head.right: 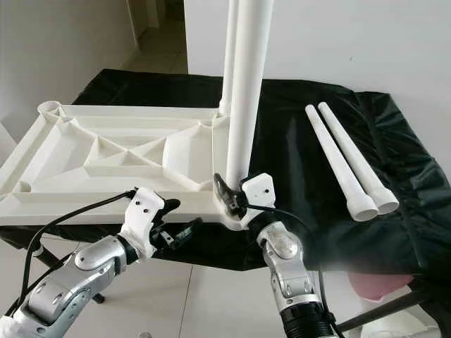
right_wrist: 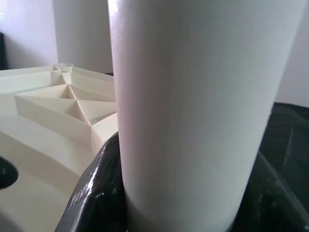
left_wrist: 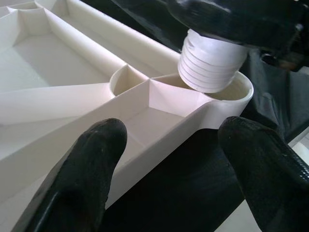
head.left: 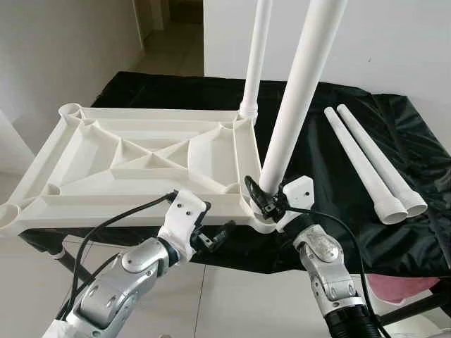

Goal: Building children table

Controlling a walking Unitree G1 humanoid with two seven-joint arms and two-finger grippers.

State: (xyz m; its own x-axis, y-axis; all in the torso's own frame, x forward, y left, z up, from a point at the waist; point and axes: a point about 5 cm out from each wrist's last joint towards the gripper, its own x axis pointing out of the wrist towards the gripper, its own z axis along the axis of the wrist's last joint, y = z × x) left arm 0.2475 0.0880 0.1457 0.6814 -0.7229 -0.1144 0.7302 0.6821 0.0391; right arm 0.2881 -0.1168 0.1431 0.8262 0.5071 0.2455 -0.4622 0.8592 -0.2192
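Right gripper [head.left: 262, 198] clamps leg [head.left: 299, 91] above corner socket [left_wrist: 231, 92]

White walls [head.left: 394, 42] and pale tiled floor [head.left: 169, 49], daylit.

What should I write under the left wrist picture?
Threaded leg end tilted above the tabletop's corner socket, left end effector open.

A black sheet [head.left: 331, 158] drapes the work surface, wrinkled and glossy toward three o'clock. A white wall [head.left: 394, 42] rises behind it at one o'clock. A doorway [head.left: 169, 28] opens at eleven o'clock onto pale floor tiles [head.left: 165, 56]. Something pink [head.left: 405, 289] sits at five o'clock, below the sheet's edge.
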